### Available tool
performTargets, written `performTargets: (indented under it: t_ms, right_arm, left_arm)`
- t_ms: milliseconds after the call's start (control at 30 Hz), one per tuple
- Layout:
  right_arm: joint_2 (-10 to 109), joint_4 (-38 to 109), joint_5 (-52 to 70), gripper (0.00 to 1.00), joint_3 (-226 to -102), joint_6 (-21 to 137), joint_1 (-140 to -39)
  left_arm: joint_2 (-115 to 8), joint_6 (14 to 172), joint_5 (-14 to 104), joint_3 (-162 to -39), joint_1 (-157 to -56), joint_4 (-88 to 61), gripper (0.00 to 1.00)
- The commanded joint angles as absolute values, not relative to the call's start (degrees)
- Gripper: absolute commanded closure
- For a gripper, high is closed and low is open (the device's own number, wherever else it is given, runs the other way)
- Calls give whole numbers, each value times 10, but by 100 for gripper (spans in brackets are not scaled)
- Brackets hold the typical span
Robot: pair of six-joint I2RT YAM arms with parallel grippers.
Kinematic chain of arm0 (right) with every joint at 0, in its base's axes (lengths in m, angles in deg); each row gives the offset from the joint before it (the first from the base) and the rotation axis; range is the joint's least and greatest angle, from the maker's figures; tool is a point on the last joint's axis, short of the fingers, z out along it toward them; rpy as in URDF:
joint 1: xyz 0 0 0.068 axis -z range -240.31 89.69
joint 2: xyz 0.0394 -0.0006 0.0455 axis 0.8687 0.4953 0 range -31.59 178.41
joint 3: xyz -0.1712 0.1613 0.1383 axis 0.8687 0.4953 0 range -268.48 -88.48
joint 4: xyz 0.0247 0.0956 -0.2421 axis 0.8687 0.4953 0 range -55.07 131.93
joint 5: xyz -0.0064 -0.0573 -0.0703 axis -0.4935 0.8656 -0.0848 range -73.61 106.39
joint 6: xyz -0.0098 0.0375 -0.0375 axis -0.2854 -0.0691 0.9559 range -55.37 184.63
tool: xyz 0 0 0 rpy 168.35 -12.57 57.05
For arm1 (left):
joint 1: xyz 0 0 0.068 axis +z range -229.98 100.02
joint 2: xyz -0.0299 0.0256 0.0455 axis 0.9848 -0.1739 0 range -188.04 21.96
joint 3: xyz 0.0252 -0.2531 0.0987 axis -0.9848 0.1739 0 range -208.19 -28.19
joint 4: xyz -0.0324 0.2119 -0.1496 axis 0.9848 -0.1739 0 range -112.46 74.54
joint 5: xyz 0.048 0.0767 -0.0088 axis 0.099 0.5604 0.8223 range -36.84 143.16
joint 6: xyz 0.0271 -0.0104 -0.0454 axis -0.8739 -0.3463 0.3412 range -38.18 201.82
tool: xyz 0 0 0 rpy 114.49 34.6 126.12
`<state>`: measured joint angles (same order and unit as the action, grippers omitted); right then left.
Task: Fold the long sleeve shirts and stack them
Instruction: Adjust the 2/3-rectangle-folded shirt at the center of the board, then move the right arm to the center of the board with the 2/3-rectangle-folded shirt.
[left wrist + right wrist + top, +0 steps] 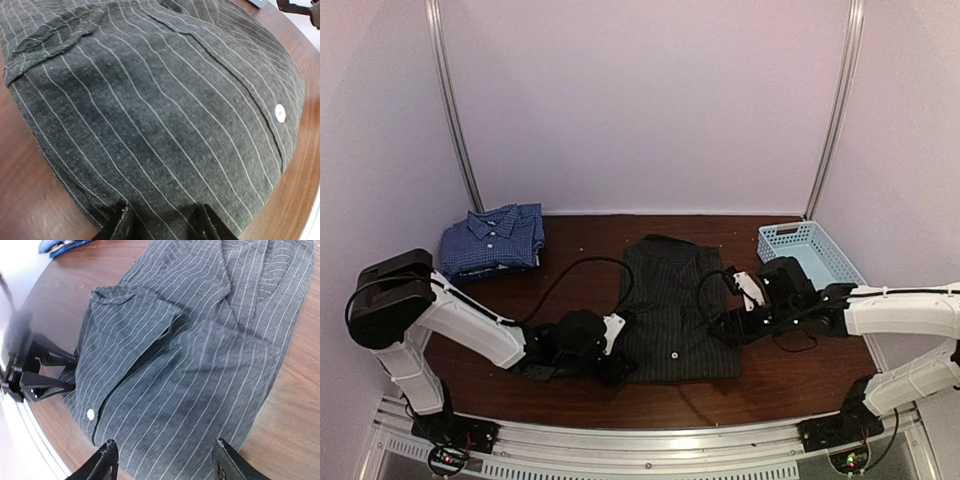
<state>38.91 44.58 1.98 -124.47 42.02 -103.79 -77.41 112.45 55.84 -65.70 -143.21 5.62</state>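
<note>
The black pinstriped long sleeve shirt (672, 310) lies folded into a rectangle mid-table, collar to the back. A white button (280, 113) shows near the middle of its front edge. The blue checked long sleeve shirt (492, 240) sits folded at the back left. My left gripper (617, 352) is low at the black shirt's left front edge. In the left wrist view its fingers (120, 222) stand apart with striped cloth (160, 125) between them. My right gripper (165, 462) hangs open over the shirt's right edge (210, 390), nothing pinched. The left gripper (75, 371) also shows there, tips at the far edge.
A light blue plastic basket (810, 250) stands at the back right, just behind my right arm. Bare brown table (580, 240) runs between the two shirts. White walls close the back and sides.
</note>
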Motion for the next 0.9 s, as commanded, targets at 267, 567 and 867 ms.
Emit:
performTargets:
  t_ms: [267, 567, 867]
  right_arm:
    - [333, 537, 158, 30, -1231, 393, -1207]
    - [418, 490, 189, 29, -1227, 397, -1227]
    - [517, 421, 131, 29, -1247, 419, -1261]
  left_arm:
    - [-580, 1179, 667, -610, -1445, -74, 41]
    - [-446, 1192, 730, -599, -1437, -133, 2]
    - [-406, 1153, 706, -616, -1420, -189, 2]
